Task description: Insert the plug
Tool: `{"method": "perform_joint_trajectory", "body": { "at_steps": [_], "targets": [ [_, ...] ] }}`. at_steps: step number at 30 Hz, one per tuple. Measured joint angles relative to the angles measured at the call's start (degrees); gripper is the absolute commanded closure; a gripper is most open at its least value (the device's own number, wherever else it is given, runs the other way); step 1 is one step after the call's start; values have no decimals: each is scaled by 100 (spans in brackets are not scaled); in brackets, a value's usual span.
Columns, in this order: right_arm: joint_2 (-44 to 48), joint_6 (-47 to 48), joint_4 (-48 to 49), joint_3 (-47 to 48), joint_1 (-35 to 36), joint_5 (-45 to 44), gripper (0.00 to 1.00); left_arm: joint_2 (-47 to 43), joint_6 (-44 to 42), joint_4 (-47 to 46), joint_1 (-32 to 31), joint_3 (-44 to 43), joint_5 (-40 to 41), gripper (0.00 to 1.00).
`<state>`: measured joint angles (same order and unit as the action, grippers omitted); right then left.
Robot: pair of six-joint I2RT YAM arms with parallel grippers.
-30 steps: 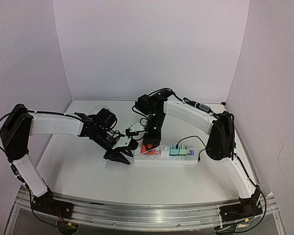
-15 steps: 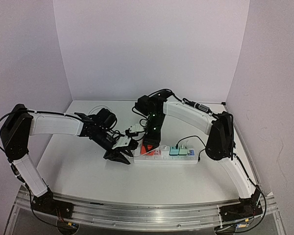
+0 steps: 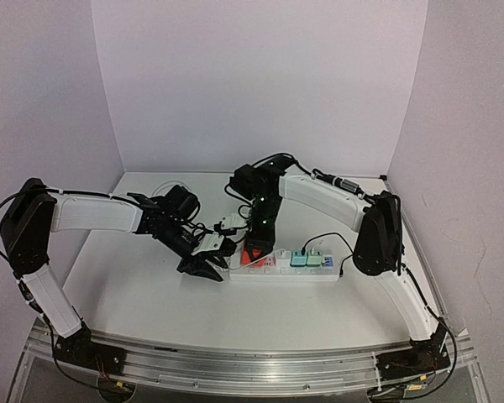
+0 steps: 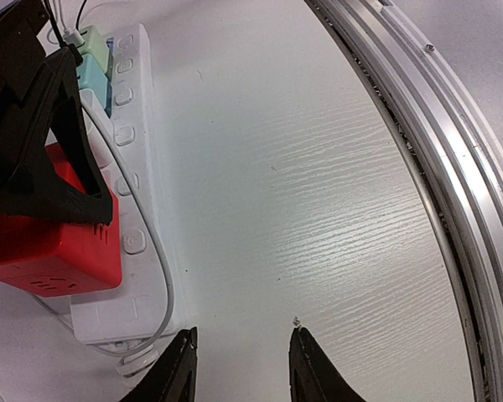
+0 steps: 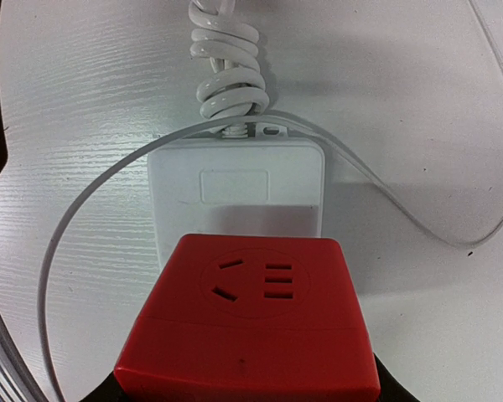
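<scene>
The red cube plug [image 3: 255, 253] is in my right gripper [image 3: 257, 245], which is shut on its sides. It stands on the left end of the white power strip [image 3: 286, 273]. The right wrist view shows the plug's socket face [image 5: 247, 327] over the strip's end [image 5: 235, 188]; its pins are hidden. The left wrist view shows the plug [image 4: 42, 243] against the strip [image 4: 134, 167], with the right gripper's black fingers [image 4: 33, 126] on it. My left gripper [image 3: 203, 266] is open and empty, low at the strip's left end, with bare table between its jaws [image 4: 241, 368].
A teal plug [image 3: 306, 259] and a pale green one [image 3: 328, 263] sit in the strip's right sockets. The strip's white cord [image 5: 226, 71] coils off its left end and loops round [image 4: 163, 276]. The table's metal rail [image 4: 436, 167] runs along the near edge.
</scene>
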<state>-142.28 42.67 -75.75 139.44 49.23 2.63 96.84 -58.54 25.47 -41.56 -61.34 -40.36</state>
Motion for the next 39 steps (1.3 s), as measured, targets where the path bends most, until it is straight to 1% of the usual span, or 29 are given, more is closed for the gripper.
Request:
{"method": "perform_joint_trajectory", "body": {
  "at_steps": [18, 31, 39],
  "targets": [
    [23, -5, -27, 4, -3, -166, 100, 0, -2, 0, 12, 0, 0, 62],
    [23, -108, -38, -36, 5, 145, 100, 0, -2, -2, 18, 0, 0, 62],
    [36, -111, -13, -88, 2, 140, 100, 0, -2, -5, 45, 3, 0, 62]
  ]
}}
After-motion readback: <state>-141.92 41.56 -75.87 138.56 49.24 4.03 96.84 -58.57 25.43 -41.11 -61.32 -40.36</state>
